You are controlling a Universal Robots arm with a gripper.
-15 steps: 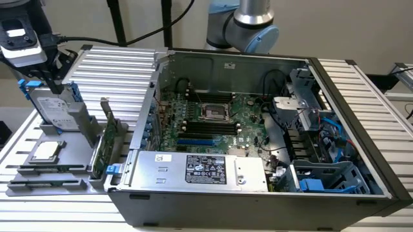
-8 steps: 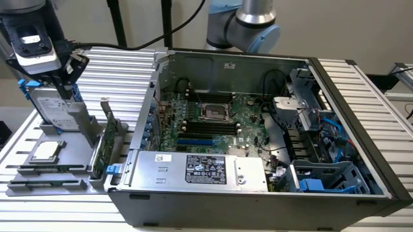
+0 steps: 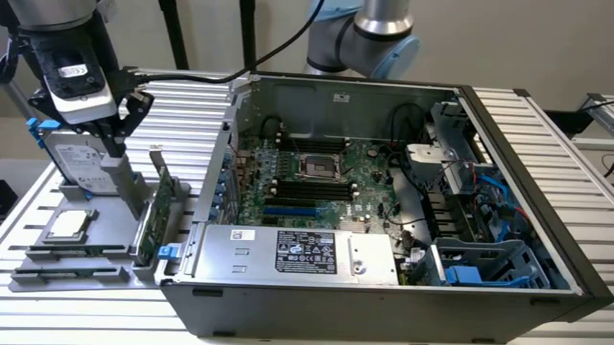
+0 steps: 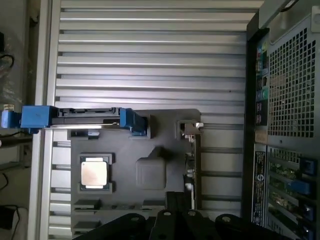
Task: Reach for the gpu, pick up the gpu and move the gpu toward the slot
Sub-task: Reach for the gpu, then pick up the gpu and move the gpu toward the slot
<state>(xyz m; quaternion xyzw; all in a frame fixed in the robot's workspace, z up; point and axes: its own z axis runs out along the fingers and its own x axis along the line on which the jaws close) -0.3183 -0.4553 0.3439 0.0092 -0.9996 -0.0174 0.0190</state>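
Green gpu (image 3: 161,205) stands on edge in the grey holder (image 3: 103,215), upper edge presumably left free for grasping, near and below the end effector (image 3: 113,146); the gripper holds nothing.

- Tabletop (image 3: 551,136) (image 4: 150,50): ribbed silver aluminium slats, carrying everything.
- Flat grey plastic parts holder (image 3: 57,279) (image 4: 125,155) lies directly on the slats, at the exterior view's left.
- Open dark-grey metal computer case (image 3: 384,316) (image 4: 290,75) lies on its side near the holder. The wrist view shows a strip of bare slats between them.
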